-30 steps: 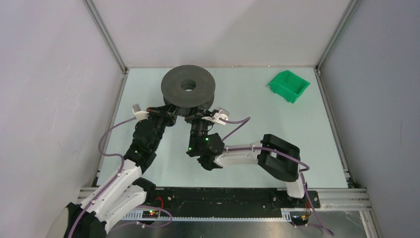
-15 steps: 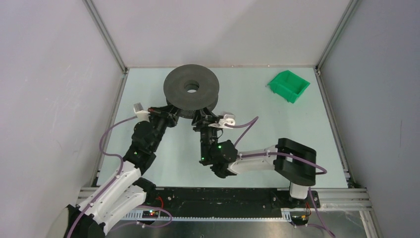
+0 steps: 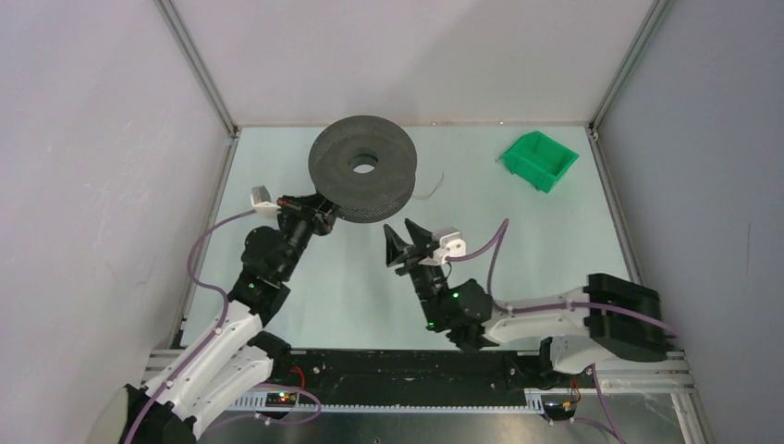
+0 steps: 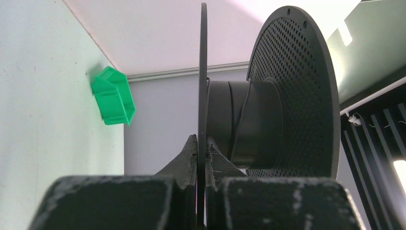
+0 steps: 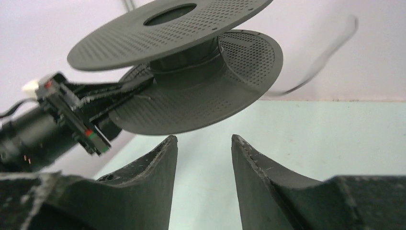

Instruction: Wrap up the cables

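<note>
The dark grey spool [image 3: 361,180] is tilted and held above the table. My left gripper [image 3: 317,212] is shut on the edge of its lower disc, which shows between the fingertips in the left wrist view [image 4: 202,143]. The cable is a thin dark strand: part lies around the hub [image 4: 243,113], and a loose curl sticks out to the spool's right [image 3: 431,189], blurred in the right wrist view [image 5: 321,56]. My right gripper [image 3: 404,242] is open and empty, a short way in front of and below the spool [image 5: 182,72], fingertips apart [image 5: 204,139].
A green bin [image 3: 539,159] stands at the back right of the pale green table [image 3: 518,250]; it also shows in the left wrist view [image 4: 114,97]. Grey walls with metal frame posts [image 3: 196,63] close in the left, back and right.
My right gripper has drawn back from the spool toward the near right and now stands open. The spool has shifted slightly right and tilted more in my left gripper.
</note>
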Robot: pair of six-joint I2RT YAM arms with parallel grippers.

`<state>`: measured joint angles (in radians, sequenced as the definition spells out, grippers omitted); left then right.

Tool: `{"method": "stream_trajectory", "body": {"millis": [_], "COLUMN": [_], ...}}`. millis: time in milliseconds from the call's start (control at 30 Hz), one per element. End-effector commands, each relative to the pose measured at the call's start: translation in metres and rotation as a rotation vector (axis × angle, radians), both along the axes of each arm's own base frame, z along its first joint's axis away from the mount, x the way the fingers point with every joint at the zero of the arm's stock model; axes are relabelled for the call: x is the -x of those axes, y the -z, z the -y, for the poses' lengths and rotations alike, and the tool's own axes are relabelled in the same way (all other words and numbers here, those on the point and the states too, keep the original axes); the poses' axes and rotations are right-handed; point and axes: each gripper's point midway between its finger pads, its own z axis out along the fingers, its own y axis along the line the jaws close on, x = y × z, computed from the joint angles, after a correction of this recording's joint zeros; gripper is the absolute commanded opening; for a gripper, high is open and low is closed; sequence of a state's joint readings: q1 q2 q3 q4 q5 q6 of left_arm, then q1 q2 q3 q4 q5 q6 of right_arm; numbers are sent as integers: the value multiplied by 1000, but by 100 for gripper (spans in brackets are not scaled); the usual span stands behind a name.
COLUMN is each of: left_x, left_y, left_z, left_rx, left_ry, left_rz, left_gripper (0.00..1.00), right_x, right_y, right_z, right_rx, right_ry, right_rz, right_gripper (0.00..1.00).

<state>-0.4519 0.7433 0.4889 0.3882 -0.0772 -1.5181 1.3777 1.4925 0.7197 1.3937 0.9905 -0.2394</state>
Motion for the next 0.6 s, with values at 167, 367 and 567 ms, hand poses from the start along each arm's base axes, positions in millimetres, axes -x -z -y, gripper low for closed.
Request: {"method": "stream_trajectory", "body": {"millis": [167,367,567], "left_x": [22,25,30], "left_y": [-72,-66,-62], "left_z": [3,10,16], "left_rx": [55,31,-46], "left_ry": [87,135,182], "left_rz": [200,178,209], "left_gripper": [0,0,0], "right_x": [33,37,15], "right_y": [7,-10,-28], "right_z": [12,50,87], "right_rx": [309,408,344], "right_ry": [-454,-532,-472], "right_rz": [81,175,134], "right_gripper": [55,55,51]}}
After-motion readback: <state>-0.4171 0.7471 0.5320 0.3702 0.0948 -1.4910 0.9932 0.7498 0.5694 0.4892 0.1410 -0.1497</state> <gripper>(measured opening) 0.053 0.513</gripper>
